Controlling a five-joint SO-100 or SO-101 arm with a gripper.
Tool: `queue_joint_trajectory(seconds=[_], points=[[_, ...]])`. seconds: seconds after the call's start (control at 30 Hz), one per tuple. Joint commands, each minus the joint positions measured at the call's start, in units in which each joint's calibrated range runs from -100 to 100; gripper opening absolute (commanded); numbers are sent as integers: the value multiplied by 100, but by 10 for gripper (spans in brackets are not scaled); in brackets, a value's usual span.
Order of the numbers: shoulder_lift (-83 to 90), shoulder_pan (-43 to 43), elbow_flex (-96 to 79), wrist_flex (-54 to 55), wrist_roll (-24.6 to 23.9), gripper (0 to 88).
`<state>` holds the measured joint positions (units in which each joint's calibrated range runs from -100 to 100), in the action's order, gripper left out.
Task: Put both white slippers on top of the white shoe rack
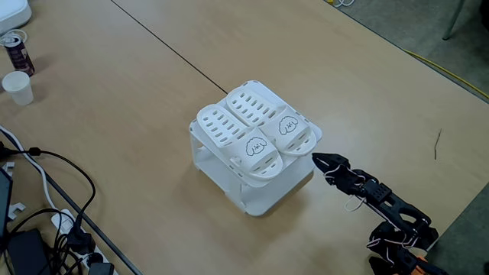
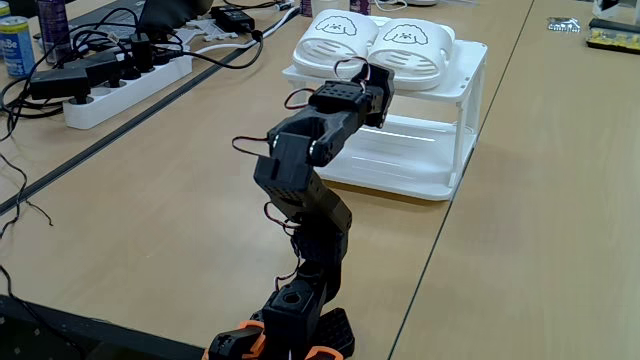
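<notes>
basically both white slippers (image 1: 252,131) are sitting side by side on the flat top of the white shoe rack (image 1: 263,200), dog-face toes pointing toward the arm; in a fixed view you see the two drawings facing the camera, w/ one slipper (image 2: 335,36) beside the other (image 2: 412,40). toe ends look to poke a bit past the rack's front edge, but they seem settled.

gripper (image 1: 316,158) is just off the rack's corner, near the toe of the closer slipper, not touching it as far as i can tell. nothing in it; tips look drawn together to a point, tho the gap is too small to judge for sure.

so placing step looks nearly done imo. next move prob just a clean pull-back from the rack w/o clipping the overhanging toes, then park the arm (image 2: 300,180) on the table (image 1: 114,92).
</notes>
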<state>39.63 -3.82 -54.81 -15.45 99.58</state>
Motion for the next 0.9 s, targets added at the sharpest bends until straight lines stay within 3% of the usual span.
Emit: queue_joint_trajectory(seconds=[0.0, 0.87], points=[[-55, 37, 596, 147, 42, 8], [-273, 37, 731, 147, 42, 8]])
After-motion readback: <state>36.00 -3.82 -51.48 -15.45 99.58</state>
